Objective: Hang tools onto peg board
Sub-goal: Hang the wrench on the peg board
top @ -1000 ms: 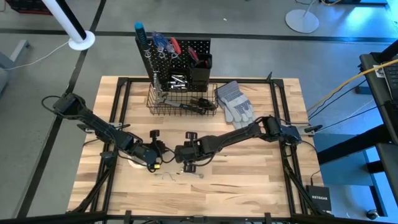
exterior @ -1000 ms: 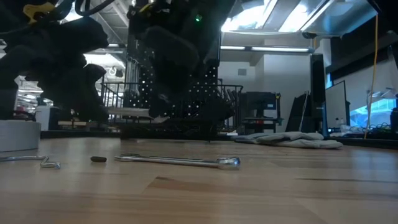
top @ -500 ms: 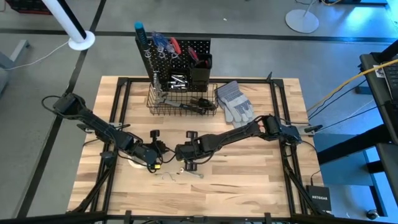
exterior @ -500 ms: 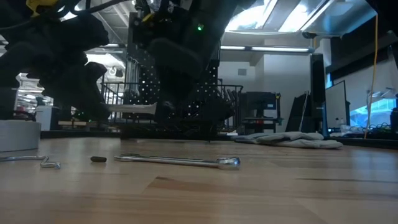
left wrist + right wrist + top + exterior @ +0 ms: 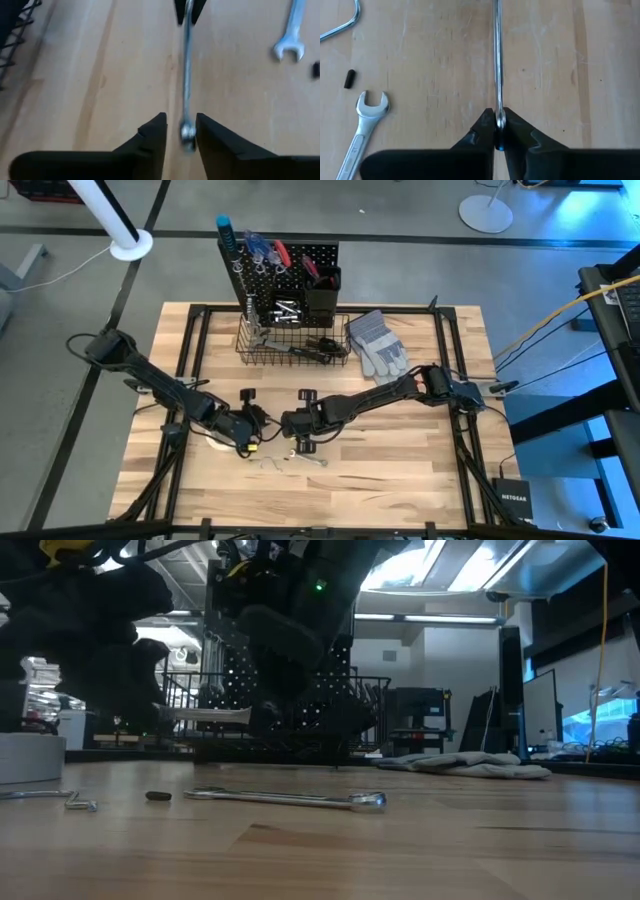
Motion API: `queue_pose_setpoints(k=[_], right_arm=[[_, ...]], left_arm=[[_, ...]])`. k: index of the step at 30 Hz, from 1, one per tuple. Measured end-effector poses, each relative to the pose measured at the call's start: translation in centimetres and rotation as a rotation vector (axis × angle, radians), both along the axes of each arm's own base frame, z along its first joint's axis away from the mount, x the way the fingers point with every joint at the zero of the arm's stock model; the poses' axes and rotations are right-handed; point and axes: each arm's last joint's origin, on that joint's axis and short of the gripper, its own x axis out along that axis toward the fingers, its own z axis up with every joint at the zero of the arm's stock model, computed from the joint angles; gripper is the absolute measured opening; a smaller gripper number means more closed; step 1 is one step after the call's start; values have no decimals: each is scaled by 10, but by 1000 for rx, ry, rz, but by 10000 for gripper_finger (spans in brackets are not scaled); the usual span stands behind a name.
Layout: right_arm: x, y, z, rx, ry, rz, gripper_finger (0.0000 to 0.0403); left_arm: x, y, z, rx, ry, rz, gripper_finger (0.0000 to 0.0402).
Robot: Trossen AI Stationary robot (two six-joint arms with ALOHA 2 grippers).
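Note:
A silver wrench (image 5: 187, 75) hangs about level above the wooden table between my two grippers, seen as a pale bar (image 5: 205, 716) in the low view. My right gripper (image 5: 497, 117) is shut on one end of it. My left gripper (image 5: 181, 120) is open, and its fingers stand on either side of the wrench's other end (image 5: 187, 134). Both grippers meet near the table's middle (image 5: 272, 430). The peg board (image 5: 280, 265) stands upright at the far edge with tools hanging on it. My right gripper pinches the wrench's end (image 5: 497, 112) between its two fingertips, slanting down from the table's right, and the shaft runs straight on ahead of the fingers. The wrench is lifted clear of the table. My left gripper: whether a finger (image 5: 210, 131) touches the wrench's end, I cannot tell.
A second wrench (image 5: 308, 461) and a bent metal hook (image 5: 265, 463) lie on the table just in front of the grippers. A white tape roll (image 5: 212, 442) sits under the left arm. The wire basket (image 5: 292, 340) and grey gloves (image 5: 378, 345) lie at the back.
My right gripper has shut on the wrench's end, and my left gripper's fingers have parted from the other end. Both arms have stayed in place, and the wrench stays up off the table.

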Motion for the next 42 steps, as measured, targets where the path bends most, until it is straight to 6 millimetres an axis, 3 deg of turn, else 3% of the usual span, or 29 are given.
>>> queue_pose_setpoints(k=[3,6,13,19,29,42], right_arm=[[-1,-1,6,-4,8,-3,17],[-1,-5,26,-24,-27,-17,17],[-6,-32,84,-80,-169,-85,23],[7,-74,110,-59,-394,-180,19],[24,-125,98,-29,-551,-304,21],[22,-141,75,1,-594,-397,23]], left_arm=[[-6,1,17,22,75,16,114],[-18,3,42,0,107,58,123],[-72,9,87,-113,-46,107,117],[-101,15,91,-161,-270,123,116],[-108,18,66,-163,-281,155,116],[-107,17,66,-168,-297,155,116]])
